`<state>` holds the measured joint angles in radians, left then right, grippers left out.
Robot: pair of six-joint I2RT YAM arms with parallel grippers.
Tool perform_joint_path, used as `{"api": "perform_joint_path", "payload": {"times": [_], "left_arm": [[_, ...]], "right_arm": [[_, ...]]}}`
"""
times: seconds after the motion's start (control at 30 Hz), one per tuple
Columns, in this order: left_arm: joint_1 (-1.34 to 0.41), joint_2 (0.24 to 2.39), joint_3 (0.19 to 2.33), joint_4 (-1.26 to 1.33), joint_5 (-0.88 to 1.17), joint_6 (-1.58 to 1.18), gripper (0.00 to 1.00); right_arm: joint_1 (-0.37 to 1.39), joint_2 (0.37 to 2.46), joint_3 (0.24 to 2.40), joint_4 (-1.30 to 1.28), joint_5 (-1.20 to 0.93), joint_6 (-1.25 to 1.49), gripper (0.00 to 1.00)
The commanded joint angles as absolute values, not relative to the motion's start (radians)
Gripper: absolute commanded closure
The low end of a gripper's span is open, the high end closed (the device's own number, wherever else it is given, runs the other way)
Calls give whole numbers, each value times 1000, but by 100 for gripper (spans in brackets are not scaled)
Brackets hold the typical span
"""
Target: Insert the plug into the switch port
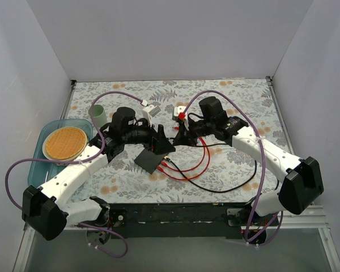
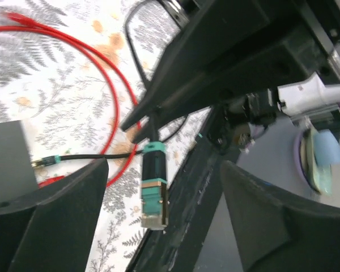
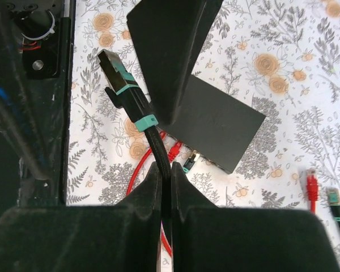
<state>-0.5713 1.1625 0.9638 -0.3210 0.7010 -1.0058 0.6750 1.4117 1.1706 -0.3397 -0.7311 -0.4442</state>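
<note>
Aloft, right arm (image 1: 260, 148) stretched inward, jaws pinching cable (image 3: 153, 141) behind plug (image 3: 118, 73).

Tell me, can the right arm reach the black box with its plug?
Probably yes. The right gripper is shut on the cable behind the plug, and the switch lies close beneath. The open left gripper hovers over the switch, though, and may crowd the way.

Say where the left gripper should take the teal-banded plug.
Probably the black body of the plug, between its teal bands, closing the left gripper from both sides. The right gripper pinches the cable behind it, and the metal tip must stay free.
</note>
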Motion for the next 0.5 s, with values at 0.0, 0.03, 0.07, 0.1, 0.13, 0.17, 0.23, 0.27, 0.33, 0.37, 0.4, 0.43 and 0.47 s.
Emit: {"api": "perform_joint_path", "payload": {"times": [0.0,0.03,0.07,0.1,0.13,0.17,0.23,0.27,0.33,0.37,0.4,0.43,0.47], "left_arm": [[-575,1063,982,-276,450,-1019,15],[-574,1042,957,-262,392,-1040,11],[-575,991,942,-229,314,-1045,10],[-575,967,927,-213,275,-1052,9],[-575,945,890,-195,249,-1049,8],[-575,919,871,-155,229,-1037,8],[-575,847,801,-101,222,-1010,8],[-575,825,775,-50,227,-1002,10],[-575,767,740,-9,264,-979,11],[-575,756,704,41,282,-957,12],[-575,744,693,57,329,-944,13],[-575,735,686,63,354,-934,14],[-575,736,680,70,377,-916,14]], "right_arm": [[664,1419,1175,-284,-741,-321,99],[661,1423,1181,-288,-755,-313,99],[657,1427,1187,-294,-767,-292,99],[655,1431,1193,-299,-767,-276,99],[650,1433,1212,-308,-782,-272,99],[646,1436,1224,-336,-796,-262,99],[640,1448,1265,-369,-818,-253,99],[634,1454,1281,-397,-834,-261,99],[627,1482,1339,-484,-874,-271,99],[623,1492,1359,-515,-885,-281,99],[621,1515,1377,-544,-906,-303,99],[623,1525,1393,-598,-910,-310,99],[623,1532,1414,-615,-916,-319,99]]}}
